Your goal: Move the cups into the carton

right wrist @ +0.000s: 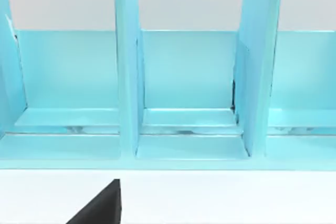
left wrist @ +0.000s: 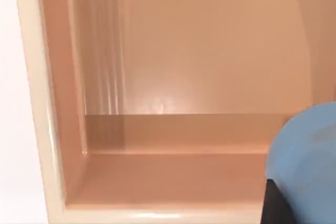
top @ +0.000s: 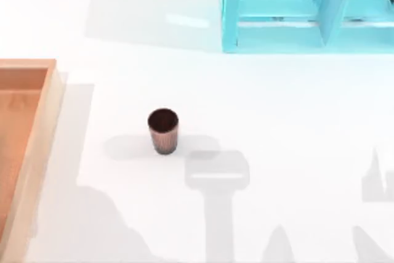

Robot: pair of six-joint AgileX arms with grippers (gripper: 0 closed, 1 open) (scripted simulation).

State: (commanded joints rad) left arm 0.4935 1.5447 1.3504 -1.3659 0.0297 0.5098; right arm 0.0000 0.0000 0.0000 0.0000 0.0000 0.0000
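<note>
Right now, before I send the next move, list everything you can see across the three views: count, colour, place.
Ribbed cup: one, dark reddish-brown, upright on the table, left of centre in the top view, outside the carton.
Blue cup: one, plain blue, close to the left wrist camera, over the carton's inside.
Carton: one, light wooden rim, orange-brown inside, at the table's left edge.
Shelf frame: one, turquoise, with upright dividers, at the table's far side, right of centre.
Table: one, white.
Left gripper's finger: one dark part, beside the blue cup.
Right gripper's finger: one dark part, above the table in front of the shelf frame.
</note>
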